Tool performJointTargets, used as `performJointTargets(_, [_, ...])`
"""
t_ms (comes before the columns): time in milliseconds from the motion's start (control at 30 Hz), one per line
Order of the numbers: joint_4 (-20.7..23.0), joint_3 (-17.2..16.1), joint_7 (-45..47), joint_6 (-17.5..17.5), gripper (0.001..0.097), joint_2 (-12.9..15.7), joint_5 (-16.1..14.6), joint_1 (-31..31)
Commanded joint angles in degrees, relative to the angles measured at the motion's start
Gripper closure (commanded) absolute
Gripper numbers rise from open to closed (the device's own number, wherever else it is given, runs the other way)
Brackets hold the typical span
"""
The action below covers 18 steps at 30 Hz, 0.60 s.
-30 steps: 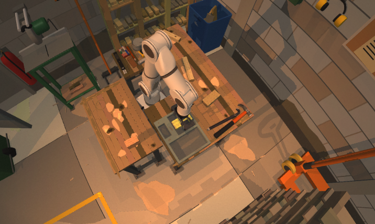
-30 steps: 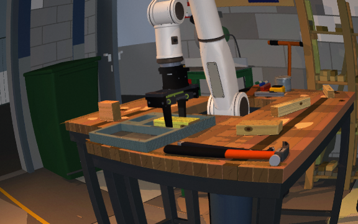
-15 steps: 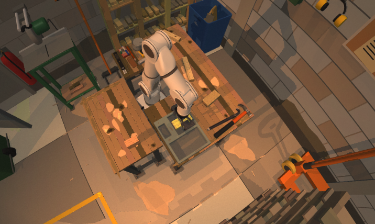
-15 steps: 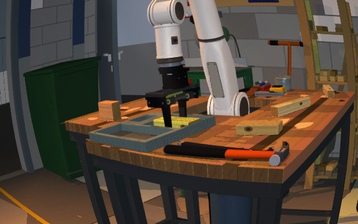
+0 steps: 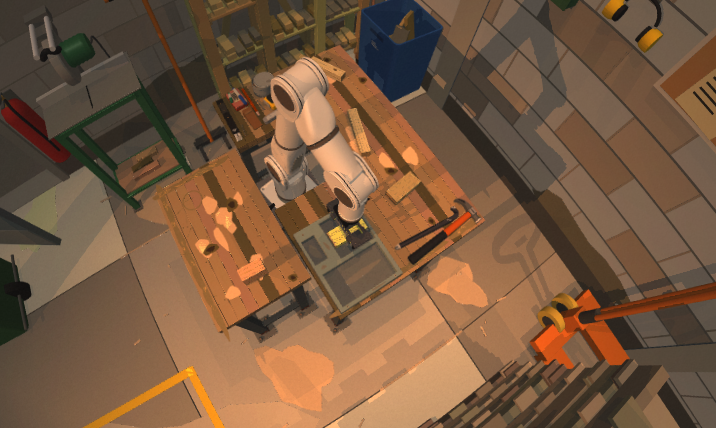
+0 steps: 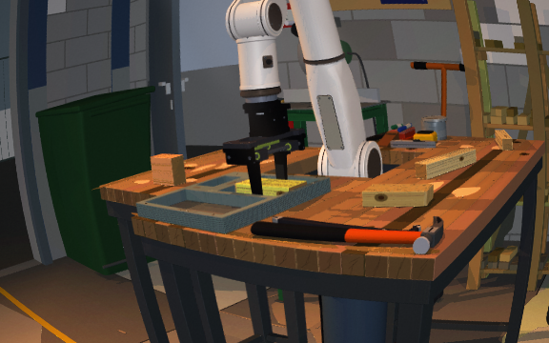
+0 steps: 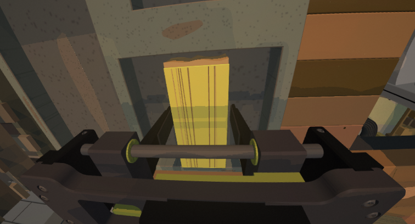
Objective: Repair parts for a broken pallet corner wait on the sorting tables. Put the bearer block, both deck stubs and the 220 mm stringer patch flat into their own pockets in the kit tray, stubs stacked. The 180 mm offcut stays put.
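Note:
A yellow deck stub [image 7: 197, 112] lies flat in a pocket of the grey kit tray [image 6: 234, 200], its near end hidden under my gripper's body; a second yellow piece shows beneath that end. My gripper [image 7: 200, 126] stands over the stub with its fingers open either side of it, holding nothing. From the second side camera the stub [image 6: 269, 186] sits at the tray's back right. The bearer block [image 6: 167, 168] stands on the left table [image 5: 228, 239]. Two longer pieces lie on the right table: one [image 6: 397, 195] near the tray, one [image 6: 445, 162] further back.
Behind the tables a shelf rack [image 6: 517, 119] holds wood blocks, and a blue bin [image 5: 398, 48] stands by it. A hammer [image 6: 350, 233] and a dark bar [image 5: 427, 234] lie at the right table's near edge. A green bin [image 6: 93, 166] stands left.

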State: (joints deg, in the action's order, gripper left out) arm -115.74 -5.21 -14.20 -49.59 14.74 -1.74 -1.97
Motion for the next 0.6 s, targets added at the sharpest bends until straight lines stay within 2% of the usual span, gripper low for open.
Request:
performJointTargets(0, [0.0, 0.0, 0.0, 0.0, 0.0246, 0.0, 0.0, 0.0])
performJointTargets(267, [1.0, 0.0, 0.1, -1.3, 0.0246, -0.5, 0.1, 0.0])
performJointTargets(567, [4.7, 0.0, 0.5, -6.6, 0.0246, -2.0, 0.4, -0.1])
